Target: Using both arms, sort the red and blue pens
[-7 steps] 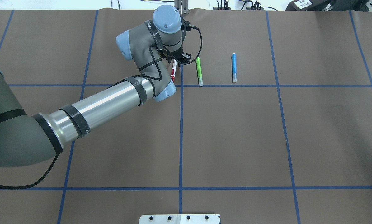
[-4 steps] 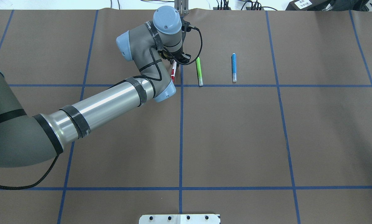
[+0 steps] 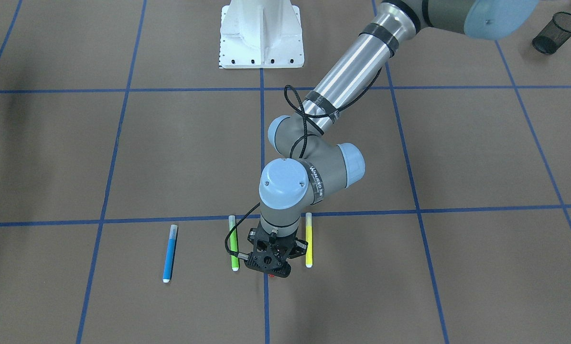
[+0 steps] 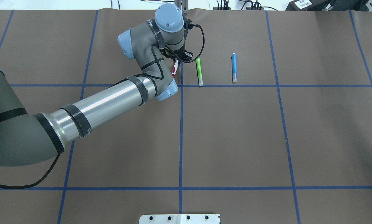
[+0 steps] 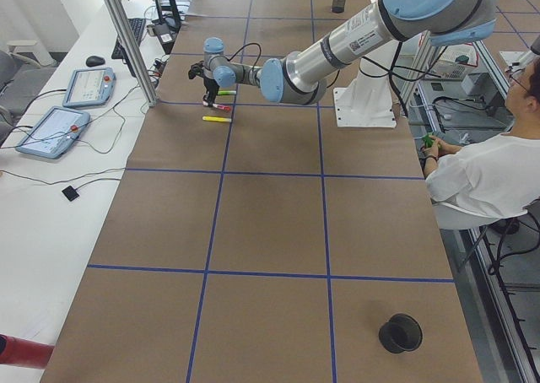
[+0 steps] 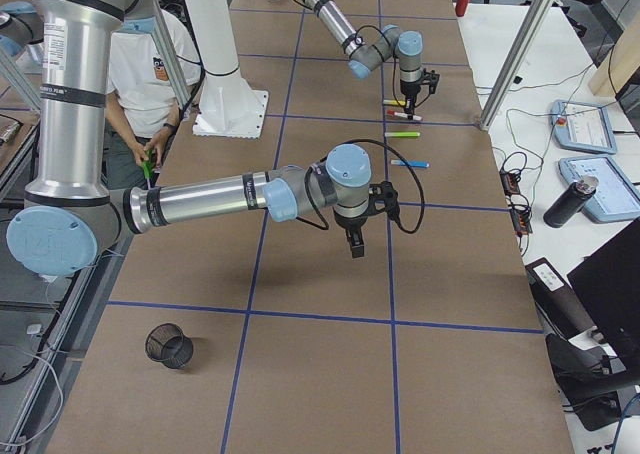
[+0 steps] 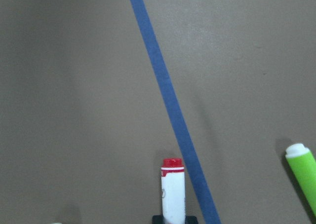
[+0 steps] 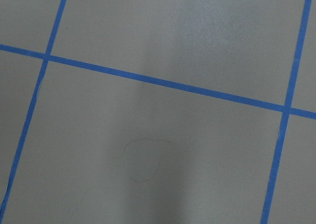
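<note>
Four markers are counted: one red pen (image 7: 172,192), one blue pen (image 4: 233,67), one green marker (image 4: 199,71) and one yellow marker (image 3: 308,246). The left claw (image 3: 269,268) is clamped on the red pen, which juts from its fingers toward the robot. The green marker lies just right of that claw and the blue pen farther right. The yellow marker lies just left. The right claw (image 6: 354,246) hangs well apart over the table (image 6: 450,304), and whether it is parted cannot be told.
</note>
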Available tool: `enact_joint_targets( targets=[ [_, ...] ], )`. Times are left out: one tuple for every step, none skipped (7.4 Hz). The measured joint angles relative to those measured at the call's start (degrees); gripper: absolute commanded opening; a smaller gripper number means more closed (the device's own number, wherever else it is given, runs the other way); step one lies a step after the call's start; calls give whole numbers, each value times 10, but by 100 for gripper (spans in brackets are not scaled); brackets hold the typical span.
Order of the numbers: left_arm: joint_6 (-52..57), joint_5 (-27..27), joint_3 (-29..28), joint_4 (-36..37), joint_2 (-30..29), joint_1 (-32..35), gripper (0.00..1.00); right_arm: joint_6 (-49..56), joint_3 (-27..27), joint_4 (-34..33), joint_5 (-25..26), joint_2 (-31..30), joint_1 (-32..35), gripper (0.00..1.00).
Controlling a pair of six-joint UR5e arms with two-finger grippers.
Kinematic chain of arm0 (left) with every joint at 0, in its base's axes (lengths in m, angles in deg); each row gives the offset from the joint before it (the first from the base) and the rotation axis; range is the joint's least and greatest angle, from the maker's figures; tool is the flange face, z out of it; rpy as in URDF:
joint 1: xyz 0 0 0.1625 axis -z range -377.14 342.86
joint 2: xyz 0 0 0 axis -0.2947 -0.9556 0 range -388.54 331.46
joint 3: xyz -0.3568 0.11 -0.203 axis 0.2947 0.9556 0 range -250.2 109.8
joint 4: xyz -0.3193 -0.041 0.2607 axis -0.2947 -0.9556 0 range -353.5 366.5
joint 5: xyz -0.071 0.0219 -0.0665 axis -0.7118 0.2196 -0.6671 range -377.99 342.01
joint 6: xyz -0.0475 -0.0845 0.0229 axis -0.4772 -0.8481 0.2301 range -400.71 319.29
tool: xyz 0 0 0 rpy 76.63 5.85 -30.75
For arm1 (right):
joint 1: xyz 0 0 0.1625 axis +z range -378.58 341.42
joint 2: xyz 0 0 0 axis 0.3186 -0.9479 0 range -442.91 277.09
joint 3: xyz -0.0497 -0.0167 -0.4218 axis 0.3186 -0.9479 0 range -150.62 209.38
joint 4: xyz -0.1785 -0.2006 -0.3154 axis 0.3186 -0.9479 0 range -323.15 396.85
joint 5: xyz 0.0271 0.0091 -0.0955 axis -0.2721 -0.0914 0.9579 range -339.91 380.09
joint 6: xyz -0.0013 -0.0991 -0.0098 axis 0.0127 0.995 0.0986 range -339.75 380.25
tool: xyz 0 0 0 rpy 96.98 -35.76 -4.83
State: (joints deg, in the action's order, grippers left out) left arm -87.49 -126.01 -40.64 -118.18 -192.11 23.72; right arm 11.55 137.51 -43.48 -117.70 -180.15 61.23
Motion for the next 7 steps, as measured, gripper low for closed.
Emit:
enact_joint_targets(
  targets=[
    [-18,-2,13,2,-2,3,0,0,0,0,1,2,0,100],
    [-35,-8,49,14,9,9,0,-3,0,0,2,4,0,100],
    [-48,-17,124,35,50,18,0,-6,-1,0,2,5,-1,100],
    [-55,-25,220,53,114,26,0,-8,-1,0,2,5,-2,100],
    [-66,-29,312,63,183,33,0,-9,-1,0,3,7,-4,100],
    [-86,-36,399,69,258,44,0,-11,-2,0,3,10,-5,100],
    [-103,-48,490,72,350,64,0,-17,-3,0,4,14,-6,100]
  ],
)
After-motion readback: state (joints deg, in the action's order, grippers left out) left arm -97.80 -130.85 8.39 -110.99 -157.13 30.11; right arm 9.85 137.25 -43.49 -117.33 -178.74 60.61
